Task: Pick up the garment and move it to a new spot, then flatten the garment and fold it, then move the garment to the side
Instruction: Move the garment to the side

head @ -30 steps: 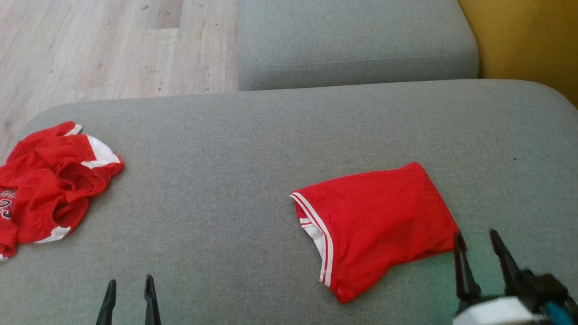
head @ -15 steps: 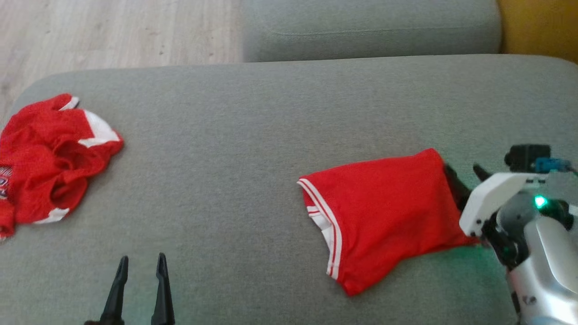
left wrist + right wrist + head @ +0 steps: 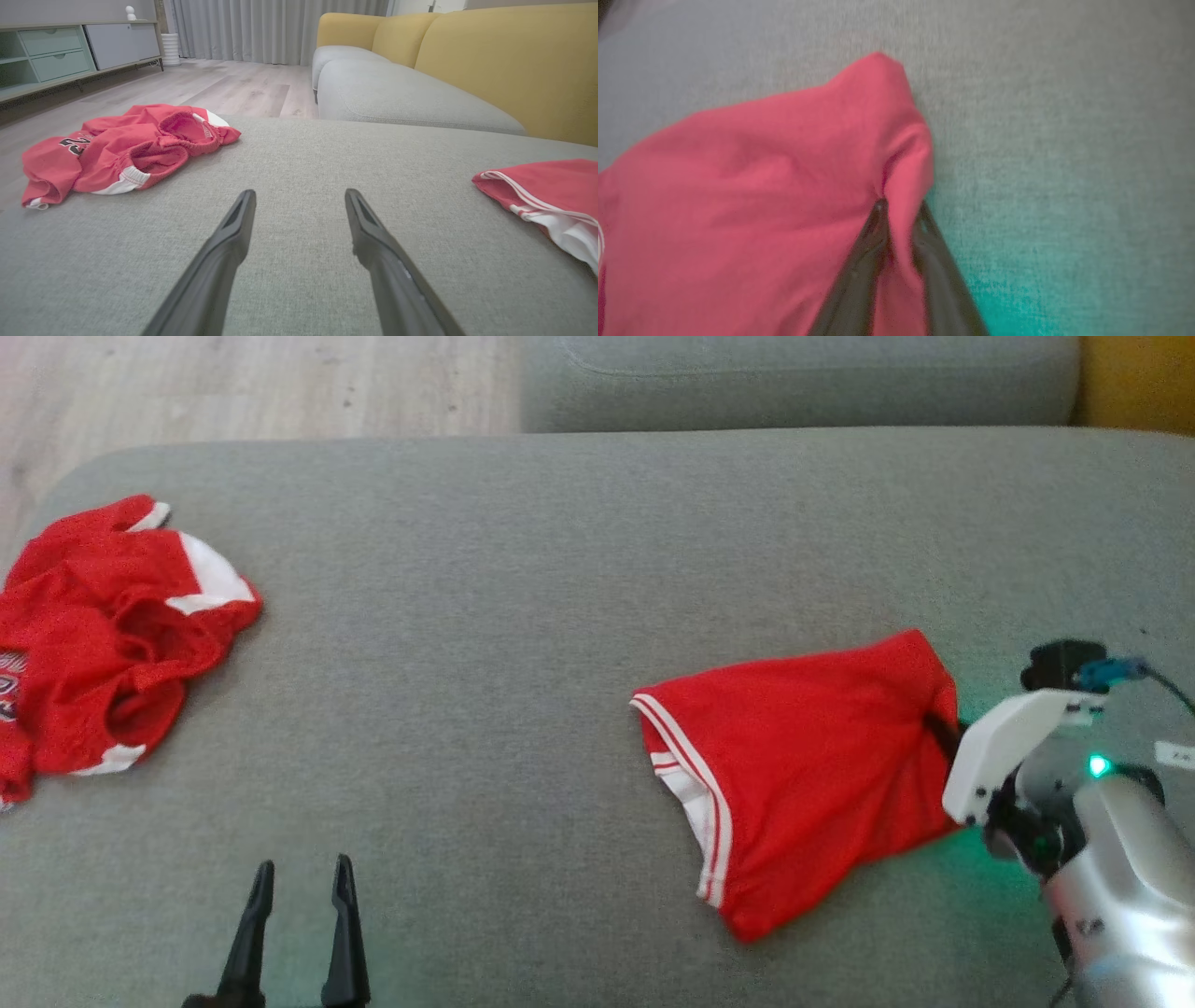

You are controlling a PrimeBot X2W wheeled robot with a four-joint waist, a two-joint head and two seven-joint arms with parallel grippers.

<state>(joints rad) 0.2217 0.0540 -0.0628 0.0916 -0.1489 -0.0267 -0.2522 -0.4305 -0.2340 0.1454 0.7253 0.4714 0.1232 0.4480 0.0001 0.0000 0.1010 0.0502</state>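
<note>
A folded red garment [image 3: 803,765] with white-striped trim lies on the grey cushion [image 3: 560,569] at the right; its trimmed edge [image 3: 546,200] shows in the left wrist view. My right gripper [image 3: 938,728] is at the garment's right edge, shut on a pinched fold of the red cloth [image 3: 901,186]. My left gripper [image 3: 299,887] hovers open near the cushion's front left, nothing between its fingers [image 3: 233,228].
A second crumpled red and white garment [image 3: 103,635] lies at the cushion's left edge, also seen as the red heap [image 3: 126,149]. A further grey seat [image 3: 794,383] and a yellow sofa back [image 3: 509,60] lie beyond. Wooden floor [image 3: 233,383] is at the far left.
My right gripper swung from below the folded garment to its right edge and shut on the cloth, bunching it. The head camera tilted, shifting the scene. The left gripper stayed open.
</note>
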